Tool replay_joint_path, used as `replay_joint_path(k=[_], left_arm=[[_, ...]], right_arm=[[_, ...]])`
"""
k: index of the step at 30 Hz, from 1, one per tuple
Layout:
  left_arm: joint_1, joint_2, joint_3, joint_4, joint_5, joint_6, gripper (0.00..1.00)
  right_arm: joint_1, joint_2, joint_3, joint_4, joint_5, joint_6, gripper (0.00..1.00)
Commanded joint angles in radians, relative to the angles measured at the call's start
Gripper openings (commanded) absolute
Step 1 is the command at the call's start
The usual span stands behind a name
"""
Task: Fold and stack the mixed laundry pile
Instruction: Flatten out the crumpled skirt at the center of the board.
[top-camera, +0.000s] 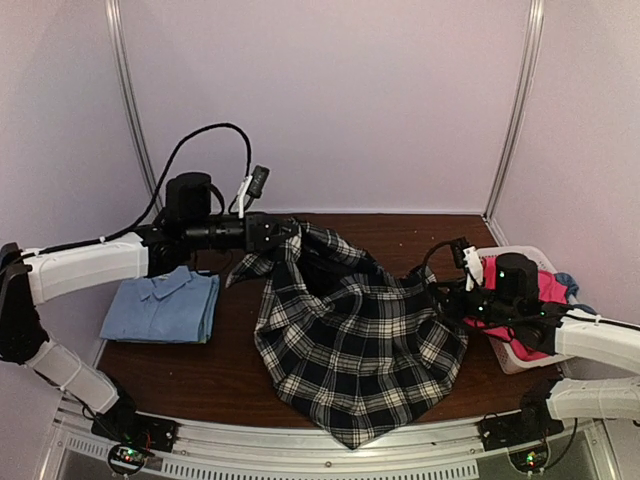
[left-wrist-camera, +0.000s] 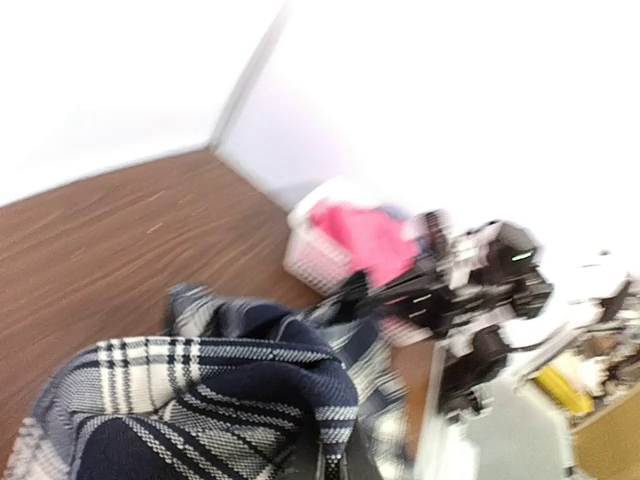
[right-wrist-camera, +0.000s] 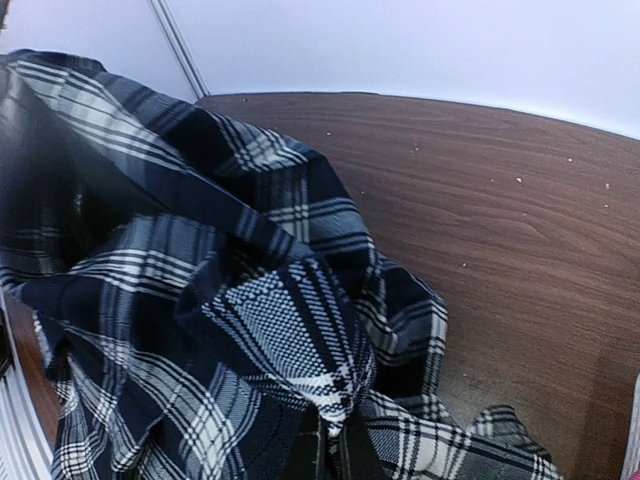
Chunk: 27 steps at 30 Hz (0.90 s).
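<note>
One garment looks done — a folded light blue shirt (top-camera: 165, 308) lies at the left of the brown table (top-camera: 230, 375). The black-and-white plaid shirt (top-camera: 350, 340) hangs unfolded mid-table, with the left gripper (top-camera: 291, 232) and right gripper (top-camera: 446, 299) each clamped on an edge. Hot-pink trousers (top-camera: 545, 285) wait in the white lattice basket (top-camera: 508, 358).

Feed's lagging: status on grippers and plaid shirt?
Left gripper shut on plaid shirt. Right gripper likewise; shirt spread between them. Blue shirt folded at left. Nothing in the way.

I see the soft black-and-white plaid shirt (right-wrist-camera: 200, 300) bunched in folds, gathered into my right gripper (right-wrist-camera: 335, 455) at the bottom edge, with brown wood-grain worktop (right-wrist-camera: 520, 220) beyond.
</note>
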Motion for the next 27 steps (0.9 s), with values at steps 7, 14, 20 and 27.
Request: replay_joint_path(k=[7,14,20,27], left_arm=[[0.018,0.336,-0.234,1.49,0.29,-1.015,0.0],[0.038,0.331,-0.344,1.145,0.249,-0.712,0.0],[0.034,0.068,-0.185,0.053,-0.135,-0.038,0.0],[0.079,-0.096,-0.114,-0.154,-0.19,0.123,0.0]], right_arm=[[0.004,-0.075,0.002,0.046,0.116,-0.02,0.0],[0.003,-0.21,-0.001,-0.006,0.166,-0.043,0.0],[0.003,-0.316,-0.047,-0.019,0.161,-0.031,0.0],[0.0,-0.39,-0.095,0.108,0.133,-0.034,0.0]])
